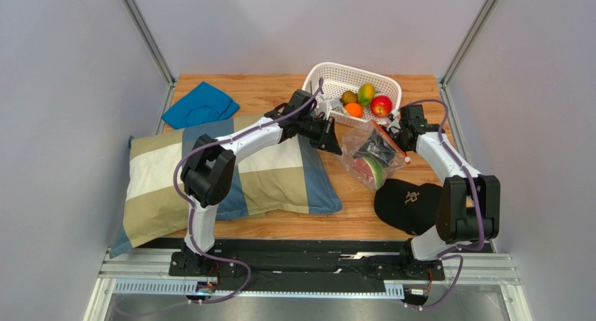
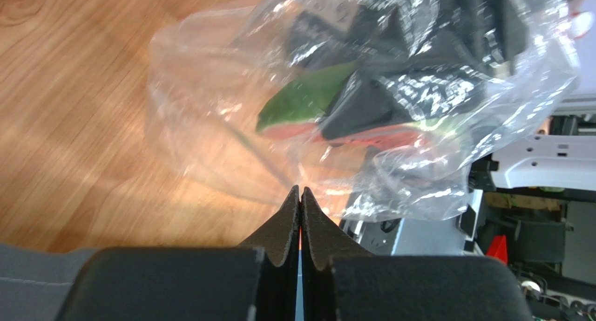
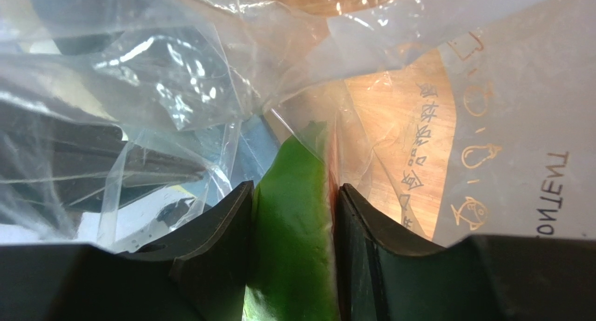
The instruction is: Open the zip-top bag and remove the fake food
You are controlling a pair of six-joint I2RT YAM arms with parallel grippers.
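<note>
I see the left gripper [image 2: 301, 192] clamped shut on the zip-top bag [image 2: 203, 118] film. The right gripper [image 3: 295, 195], inside the bag, pinches the fake watermelon slice [image 3: 290, 265].

zip-top bag [image 3: 504, 90]: mirrored "ONTENT", Chinese characters; cap [image 1: 409, 202] logo unreadable

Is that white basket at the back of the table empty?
No, the white basket holds a red apple and an orange, among other pieces.
</note>
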